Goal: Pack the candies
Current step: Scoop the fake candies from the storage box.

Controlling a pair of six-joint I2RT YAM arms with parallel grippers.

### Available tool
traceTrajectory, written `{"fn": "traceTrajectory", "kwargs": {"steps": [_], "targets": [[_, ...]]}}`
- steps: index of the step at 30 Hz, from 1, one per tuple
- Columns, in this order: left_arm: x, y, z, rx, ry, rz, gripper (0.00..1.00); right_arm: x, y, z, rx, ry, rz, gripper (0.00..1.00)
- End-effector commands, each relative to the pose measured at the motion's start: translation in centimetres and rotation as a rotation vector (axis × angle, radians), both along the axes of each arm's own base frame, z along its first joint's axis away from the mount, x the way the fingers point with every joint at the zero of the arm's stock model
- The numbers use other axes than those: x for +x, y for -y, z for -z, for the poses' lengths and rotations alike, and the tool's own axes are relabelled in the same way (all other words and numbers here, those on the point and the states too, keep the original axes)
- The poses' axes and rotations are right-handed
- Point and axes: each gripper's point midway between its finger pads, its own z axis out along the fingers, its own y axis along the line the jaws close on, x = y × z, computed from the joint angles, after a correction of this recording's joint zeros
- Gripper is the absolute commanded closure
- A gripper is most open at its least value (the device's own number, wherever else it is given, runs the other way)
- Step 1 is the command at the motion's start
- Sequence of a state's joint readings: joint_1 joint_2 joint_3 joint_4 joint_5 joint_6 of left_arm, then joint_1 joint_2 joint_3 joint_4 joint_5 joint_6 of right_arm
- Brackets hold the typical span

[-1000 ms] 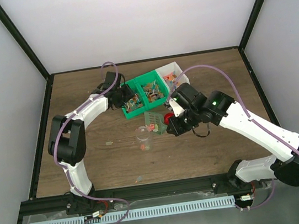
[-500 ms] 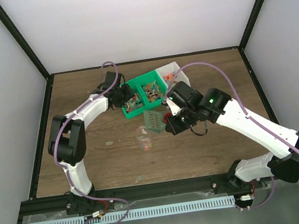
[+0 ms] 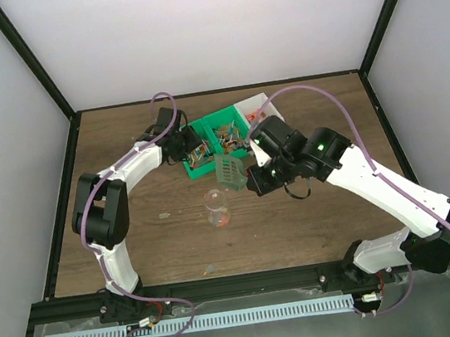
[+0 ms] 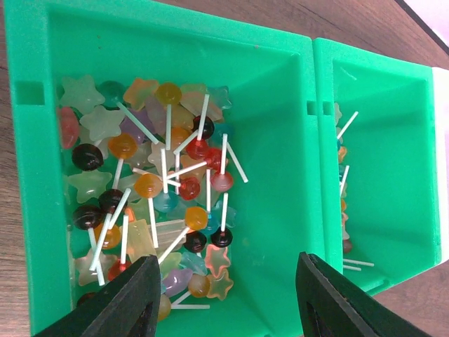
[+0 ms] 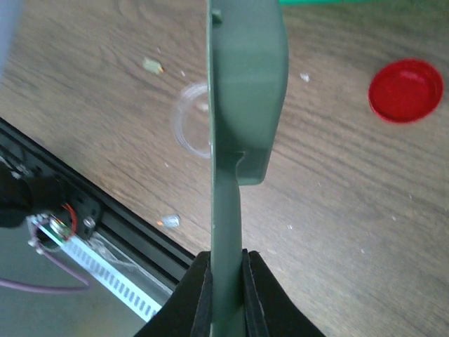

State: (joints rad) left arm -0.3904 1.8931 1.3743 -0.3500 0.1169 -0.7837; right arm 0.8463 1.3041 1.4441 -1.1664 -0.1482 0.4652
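Top external view: the green bins (image 3: 217, 140) sit at the far middle of the tabletop (image 3: 152, 246), with a white bin (image 3: 263, 109) touching their right side. All of them hold candies. The left gripper (image 3: 178, 146) hangs at the left edge of the green bins. The right gripper (image 3: 254, 183) is just on the near side of them, carrying a green scoop (image 3: 231, 170). A clear jar (image 3: 216, 206) stands upright a little nearer than the scoop, apart from the green bins. It is mostly empty, with a little candy at the bottom.

Left wrist view: we look straight down into the green bins, where the candies (image 4: 161, 189) lie heaped, many of them on white sticks. The left gripper (image 4: 224, 298) has its jaws well apart and nothing between them.

Right wrist view: the right gripper (image 5: 226, 263) is clamped on the scoop's handle, with the blade edge-on to the camera. Below it we see the jar's mouth, and a red lid (image 5: 406, 90) lies flat beside it.

We see no candy on the scoop, so we judge the step to be scooping. The next move calls for dipping the blade into the green bins. It should then be carried level and tipped squarely over the narrow jar mouth.
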Motion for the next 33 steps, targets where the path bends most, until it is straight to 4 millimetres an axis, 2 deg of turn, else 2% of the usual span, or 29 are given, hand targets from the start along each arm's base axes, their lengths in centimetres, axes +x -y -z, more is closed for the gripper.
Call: {"fn": "traceTrajectory", "kwargs": {"steps": [1,5,8,10,12,14,18,23,29,33], "targets": [[0.5,-0.8,-3.0,0.017,0.069,-0.016,0.45,3.8,-0.6,-3.4,0.113,0.064,0.105,0.99],[1.3,-0.7,-3.8,0.039,0.08,-0.011,0.45,8.8,0.2,-4.2,0.245,0.03,0.256,0.99],[2.0,-0.5,-4.0,0.055,0.076,-0.008,0.45,13.2,1.9,-4.8,0.377,-0.033,0.398,0.99],[2.3,-0.7,-3.9,0.079,0.071,-0.011,0.45,15.6,2.9,-3.6,0.446,-0.149,0.524,0.99],[2.3,-1.3,-3.6,0.111,0.065,-0.021,0.45,17.2,3.2,-1.7,0.5,-0.294,0.628,0.99],[2.1,-1.7,-3.2,0.138,0.058,-0.026,0.45,18.3,2.3,-0.4,0.55,-0.415,0.679,0.99],[1.6,-3.4,-2.6,0.24,0.059,-0.026,0.44,19.4,0.6,1.8,0.595,-0.578,0.722,0.99],[0.3,-5.6,-1.9,0.344,0.049,-0.056,0.44,20.0,0.2,3.6,0.597,-0.65,0.772,0.99],[-0.5,-6.2,-0.5,0.377,-0.001,-0.063,0.45,19.2,0.7,7.2,0.541,-0.764,0.886,0.99],[-1.0,-6.5,1.0,0.385,-0.05,-0.079,0.45,19.2,0.4,8.6,0.529,-0.818,0.904,0.99]]}}
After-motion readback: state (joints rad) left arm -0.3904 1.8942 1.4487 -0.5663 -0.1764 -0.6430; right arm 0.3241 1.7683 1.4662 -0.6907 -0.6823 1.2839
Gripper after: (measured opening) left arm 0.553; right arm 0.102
